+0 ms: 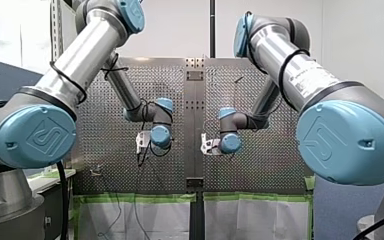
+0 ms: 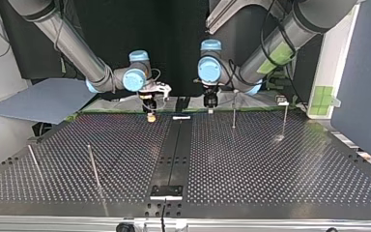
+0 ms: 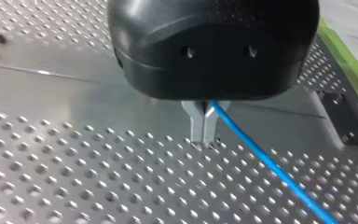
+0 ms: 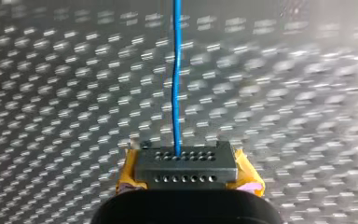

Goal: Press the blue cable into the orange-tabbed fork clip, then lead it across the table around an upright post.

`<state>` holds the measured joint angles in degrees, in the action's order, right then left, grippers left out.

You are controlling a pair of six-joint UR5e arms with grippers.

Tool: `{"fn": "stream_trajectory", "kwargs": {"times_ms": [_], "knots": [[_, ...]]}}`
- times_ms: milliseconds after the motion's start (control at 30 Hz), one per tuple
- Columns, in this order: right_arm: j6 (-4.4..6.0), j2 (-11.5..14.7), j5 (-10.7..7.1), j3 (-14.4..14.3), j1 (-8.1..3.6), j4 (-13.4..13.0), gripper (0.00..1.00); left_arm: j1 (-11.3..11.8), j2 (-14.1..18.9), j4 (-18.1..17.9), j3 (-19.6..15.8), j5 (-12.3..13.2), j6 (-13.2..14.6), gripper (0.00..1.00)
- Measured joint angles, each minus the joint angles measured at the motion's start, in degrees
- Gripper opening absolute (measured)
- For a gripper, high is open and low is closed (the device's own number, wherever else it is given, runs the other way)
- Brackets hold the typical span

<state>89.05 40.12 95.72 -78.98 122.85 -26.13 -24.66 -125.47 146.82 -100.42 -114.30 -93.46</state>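
1. From my console I count two arms: my left arm (image 2: 275, 48) and my right arm (image 2: 67, 38).
2. Two grippers: my left gripper (image 3: 204, 138) and my right gripper (image 4: 186, 164).
3. One blue cable (image 3: 270, 165).
4. Four upright posts (image 2: 35, 162) (image 2: 93, 164) (image 2: 234, 113) (image 2: 284, 118).

No readable text; embossed logo on blue joint caps (image 1: 35, 136).
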Motion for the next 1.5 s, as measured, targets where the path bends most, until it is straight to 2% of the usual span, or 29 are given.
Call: {"fn": "stream_trajectory", "kwargs": {"times_ms": [267,433,700,933,1167,1367,1500], "knots": [[0.61,4.75,-0.11,0.11,0.54,1.19,0.00,-0.94,4.18,4.13,0.05,-0.10,-0.27,0.00],[0.76,7.83,0.10,0.44,0.63,3.16,0.00,-2.02,6.95,6.55,0.04,-0.16,-0.30,0.00],[0.90,13.19,0.16,1.38,0.93,5.69,0.00,-2.42,11.27,6.47,0.64,-0.16,-1.26,0.00],[0.78,17.21,0.06,2.50,1.21,8.23,0.00,-2.80,15.09,8.91,3.99,-0.92,-1.77,0.00],[1.06,21.28,0.07,2.61,1.01,8.96,0.00,-2.99,18.64,12.15,7.52,-3.30,-1.19,0.00],[1.38,24.46,0.06,2.92,0.56,9.31,0.00,-3.16,21.64,13.06,10.69,-3.58,-1.04,0.00],[1.46,27.07,0.35,3.05,0.16,9.52,0.00,-3.45,22.39,13.10,12.07,-3.22,-0.93,0.00]]}}
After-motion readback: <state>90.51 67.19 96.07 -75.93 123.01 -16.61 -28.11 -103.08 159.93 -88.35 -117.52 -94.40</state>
